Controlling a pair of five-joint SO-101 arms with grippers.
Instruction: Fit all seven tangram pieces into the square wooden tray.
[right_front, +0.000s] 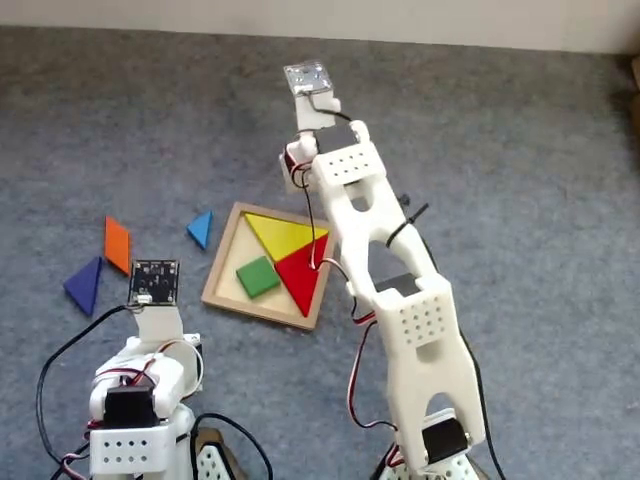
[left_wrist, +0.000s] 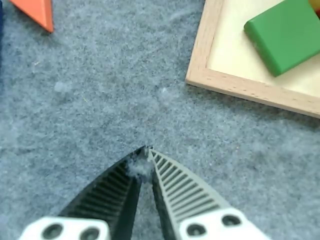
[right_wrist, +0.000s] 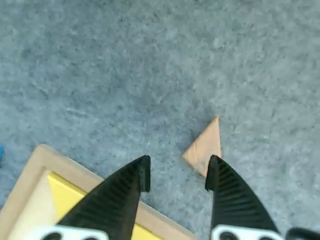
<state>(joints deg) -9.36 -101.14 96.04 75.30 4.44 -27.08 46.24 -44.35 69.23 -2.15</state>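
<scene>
The square wooden tray (right_front: 222, 290) lies mid-table and holds a yellow triangle (right_front: 277, 236), a red triangle (right_front: 303, 272) and a green square (right_front: 258, 276). Left of it on the carpet lie a small blue triangle (right_front: 201, 228), an orange parallelogram (right_front: 117, 244) and a dark blue triangle (right_front: 85, 284). My right gripper (right_wrist: 179, 162) hangs open just past the tray's far corner (right_wrist: 42, 155), with a small tan triangle (right_wrist: 205, 146) close by one fingertip. My left gripper (left_wrist: 145, 151) is shut and empty, low over the carpet near the tray's edge (left_wrist: 240, 89), the green square (left_wrist: 285, 35) beyond it.
Grey carpet covers the table. The right arm (right_front: 385, 260) stretches over the tray's right side. The left arm's base (right_front: 140, 410) sits at the near left, with its cables trailing beside it. Open carpet lies at the far left and the right.
</scene>
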